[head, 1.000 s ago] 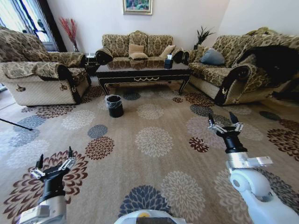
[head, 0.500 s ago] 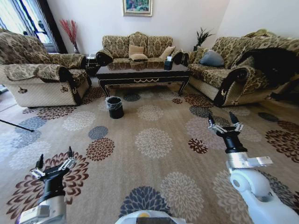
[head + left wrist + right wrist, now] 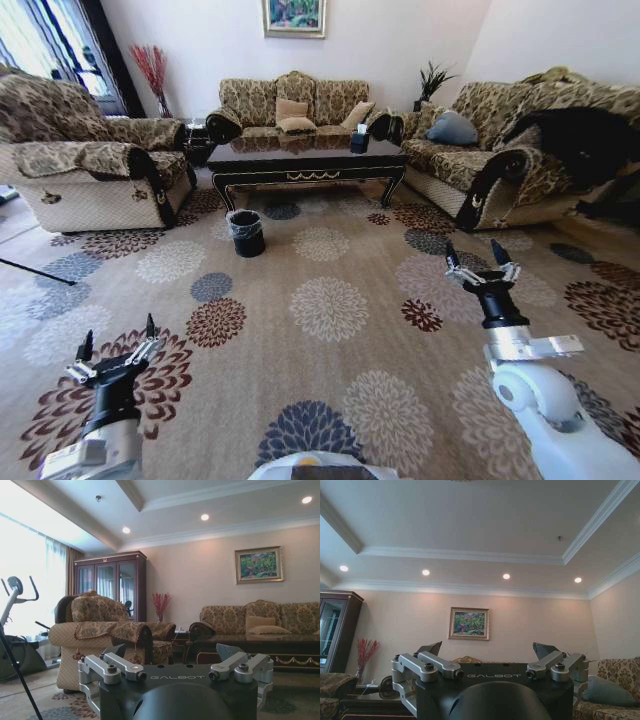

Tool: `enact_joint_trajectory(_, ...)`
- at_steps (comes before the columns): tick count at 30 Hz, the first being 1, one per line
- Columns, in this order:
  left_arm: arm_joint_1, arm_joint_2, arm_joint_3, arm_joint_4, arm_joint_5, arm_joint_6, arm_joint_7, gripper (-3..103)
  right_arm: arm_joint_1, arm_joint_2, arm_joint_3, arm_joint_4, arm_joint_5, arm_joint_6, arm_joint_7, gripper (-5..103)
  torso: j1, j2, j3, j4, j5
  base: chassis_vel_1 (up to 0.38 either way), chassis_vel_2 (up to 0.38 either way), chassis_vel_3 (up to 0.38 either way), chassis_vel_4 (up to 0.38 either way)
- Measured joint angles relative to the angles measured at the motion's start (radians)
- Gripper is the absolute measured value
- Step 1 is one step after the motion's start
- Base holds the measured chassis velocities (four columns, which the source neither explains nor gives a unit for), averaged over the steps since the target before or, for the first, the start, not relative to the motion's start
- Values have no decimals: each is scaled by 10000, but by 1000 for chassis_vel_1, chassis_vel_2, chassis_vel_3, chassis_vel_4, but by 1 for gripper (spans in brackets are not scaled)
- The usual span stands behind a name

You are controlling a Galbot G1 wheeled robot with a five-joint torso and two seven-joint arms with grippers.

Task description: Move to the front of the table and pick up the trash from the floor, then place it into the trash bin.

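Observation:
The dark glossy table (image 3: pixel 310 160) stands far ahead across the flowered carpet, in front of the back sofa. Its front rail also runs along the side of the left wrist view, table (image 3: pixel 260 647). The small black trash bin (image 3: pixel 246 231), lined with a clear bag, stands on the carpet off the table's left front corner. I cannot make out the trash on the floor. My left gripper (image 3: pixel 118 335) (image 3: pixel 172 651) is open and empty, low on the left. My right gripper (image 3: pixel 472 250) (image 3: pixel 487 649) is open and empty, raised on the right.
Patterned sofas ring the carpet: left sofa (image 3: pixel 90 165), back sofa (image 3: pixel 290 100), right sofa (image 3: pixel 520 150) with a black cloth (image 3: pixel 590 135). A black tissue box (image 3: pixel 360 137) sits on the table. A thin tripod leg (image 3: pixel 35 268) crosses the floor at left. Open carpet lies ahead.
The whole head view has shifted slightly, with bin and carpet flowers a little lower, so the camera has moved. Both grippers keep their pose, open.

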State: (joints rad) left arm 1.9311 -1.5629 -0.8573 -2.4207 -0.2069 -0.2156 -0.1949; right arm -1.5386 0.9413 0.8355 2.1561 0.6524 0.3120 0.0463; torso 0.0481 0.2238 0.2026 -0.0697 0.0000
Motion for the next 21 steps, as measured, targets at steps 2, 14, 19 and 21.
enact_joint_trajectory(2,0,0,0,0,0,0,0,100,0,1,0,0,0,0,0,100,23,97,73,0,0,0,0,0,0)
enact_joint_trajectory(14,0,0,0,0,0,0,0,100,0,0,0,0,0,0,0,100,160,566,404,0,0,0,0,0,0)
enact_joint_trajectory(19,0,0,0,1,0,-1,0,100,0,1,0,0,0,0,0,100,227,786,560,0,0,0,0,0,0)
enact_joint_trajectory(21,0,0,0,0,0,0,0,100,0,0,0,0,0,0,0,100,240,825,585,0,0,0,0,0,0)
